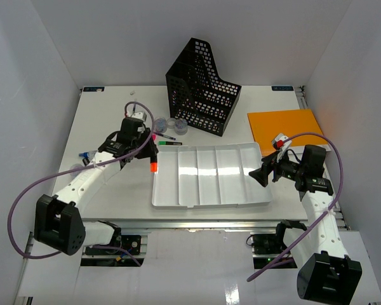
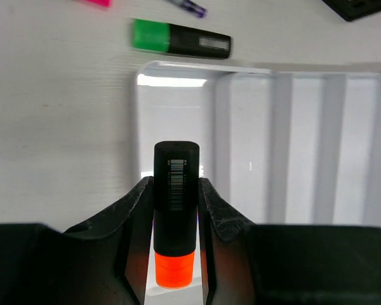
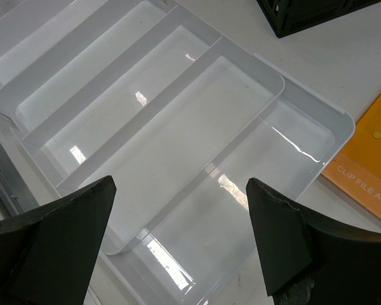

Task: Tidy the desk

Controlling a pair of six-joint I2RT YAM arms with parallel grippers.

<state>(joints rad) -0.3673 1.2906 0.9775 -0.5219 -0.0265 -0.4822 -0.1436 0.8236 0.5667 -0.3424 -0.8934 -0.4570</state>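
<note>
Your left gripper (image 2: pixel 174 190) is closed part way on a black highlighter pen with an orange cap (image 2: pixel 176 168). Its two black fingers (image 2: pixel 136 210) press on the pen's sides, and the orange end points down and away from the wrist. The pen hangs over the left end of the white plastic tray with long slots (image 2: pixel 178 66), above the slot furthest to the left. Your right gripper (image 3: pixel 178 190) is spread wide and holds nothing. It hangs over the right end of the same tray and touches nothing. The big flat white desk (image 1: pixel 101 127) lies in front of both arms, with white walls around it, and the tray sits on its near middle. A black highlighter pen with a green cap (image 2: pixel 181 38) lies on the desk just past the tray's far left corner. A black mesh file holder (image 1: pixel 203 89) stands behind the tray, and an orange clip file (image 1: pixel 286 127) lies flat at the right.
</note>
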